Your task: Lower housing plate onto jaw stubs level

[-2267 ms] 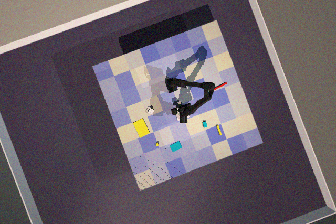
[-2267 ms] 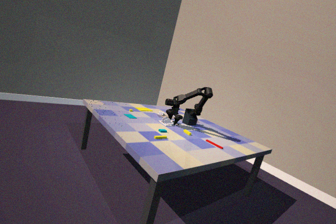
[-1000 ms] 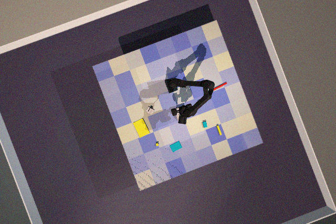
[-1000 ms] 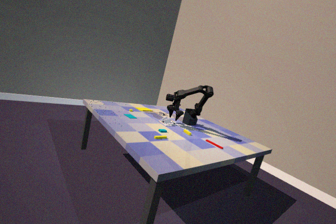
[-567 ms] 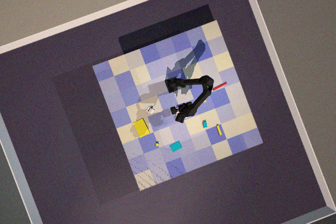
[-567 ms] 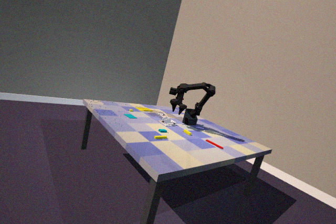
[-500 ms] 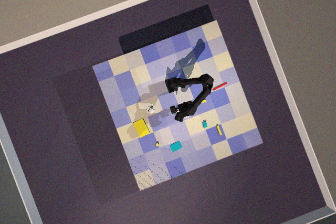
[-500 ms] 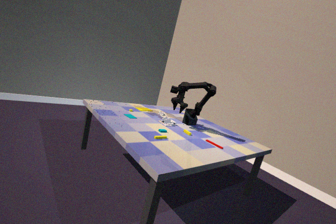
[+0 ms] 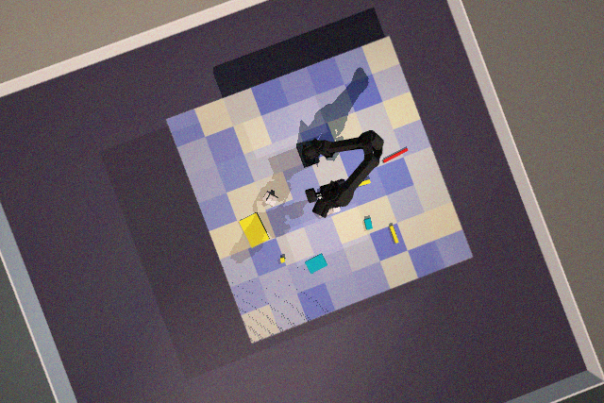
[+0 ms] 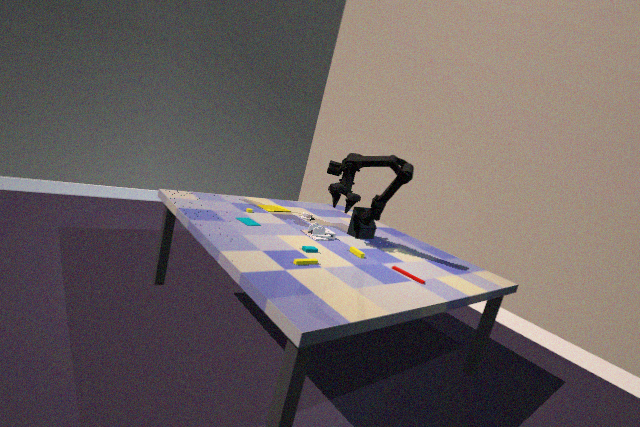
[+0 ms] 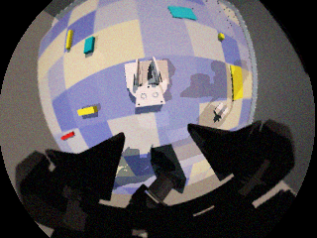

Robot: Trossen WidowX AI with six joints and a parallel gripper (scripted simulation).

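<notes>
While a yellow block (image 9: 364, 182) (image 10: 356, 252) (image 11: 87, 111) lies at nine o'clock in the wrist view, the housing plate (image 11: 150, 96) appears seated across the jaws' near ends, toward twelve. Wide open and holding nothing, the gripper (image 9: 327, 201) (image 10: 341, 208) (image 11: 157, 131) is best raised straight up, fingers spread, clear of the small white piece (image 9: 270, 199) (image 10: 307, 216) (image 11: 221, 110) near three; levelness deserves a check.
</notes>
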